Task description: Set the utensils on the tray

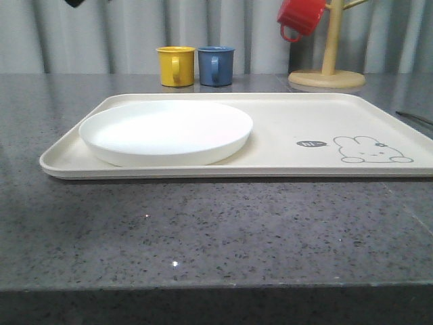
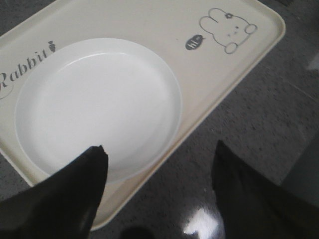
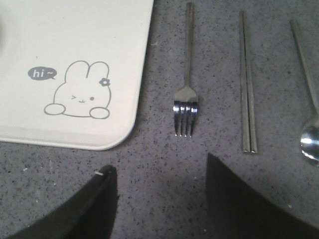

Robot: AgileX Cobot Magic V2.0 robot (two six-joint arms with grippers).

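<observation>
The tabletop is dark grey speckled stone with a glossy sheen. A cream tray lies flat on it. Beside the tray's rabbit corner, a fork, a pair of chopsticks and a spoon lie side by side, apart from one another. Behind the tray stand a yellow cup, a blue cup and a wooden cup stand.

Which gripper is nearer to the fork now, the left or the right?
The right. The right gripper hovers open just short of the fork on the countertop beside the tray. The left gripper is open over the plate.
</observation>
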